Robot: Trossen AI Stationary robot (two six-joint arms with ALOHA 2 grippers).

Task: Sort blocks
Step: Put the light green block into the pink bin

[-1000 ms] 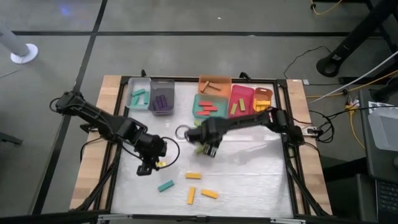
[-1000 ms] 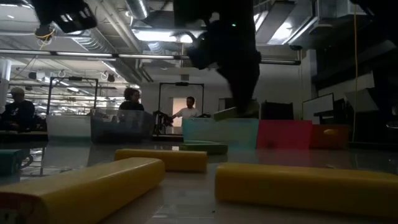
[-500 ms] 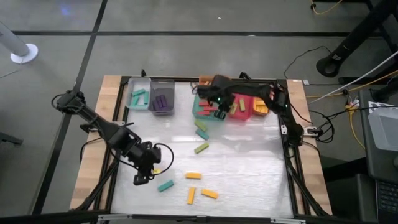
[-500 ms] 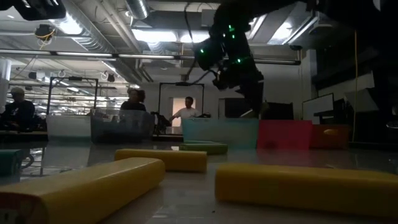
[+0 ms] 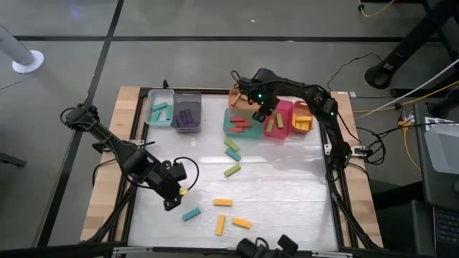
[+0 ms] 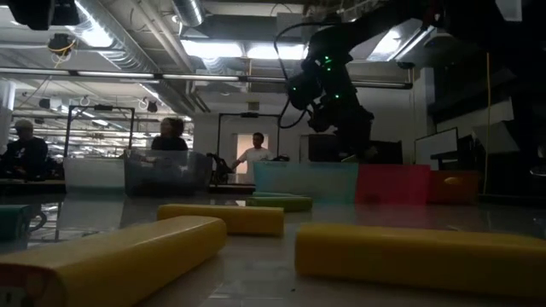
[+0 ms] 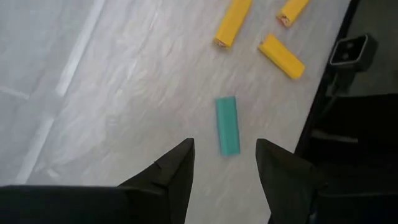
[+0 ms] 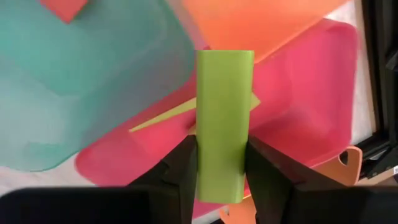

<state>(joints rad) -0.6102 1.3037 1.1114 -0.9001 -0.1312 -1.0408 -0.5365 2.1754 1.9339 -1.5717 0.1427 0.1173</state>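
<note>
**Green block carried to the far bins**

Since a second ago the right end effector (image 5: 261,112) has left the middle of the table (image 5: 287,193) and gone to the far row of bins, taking an olive green block (image 8: 224,127) with it. Its two fingers (image 8: 181,168) clench that block by its long sides, above the pink bin (image 5: 281,109), just right of the teal bin (image 5: 231,122) and near the orange bin (image 5: 247,94). Green blocks already lie in the pink bin, red ones in the teal bin.

The left end effector (image 5: 175,193) has shifted slightly toward the near edge at the left of the table. Its fingers (image 7: 176,171) stand apart, grasping nothing, over a teal block (image 7: 227,125) lying flat on the table.

Three yellow blocks (image 5: 223,203) lie right of the teal one near the front edge. Two green blocks (image 5: 232,170) rest mid-table. At the far left, a clear bin (image 5: 159,111) contains teal blocks and a grey bin (image 5: 187,113) purple ones.
</note>
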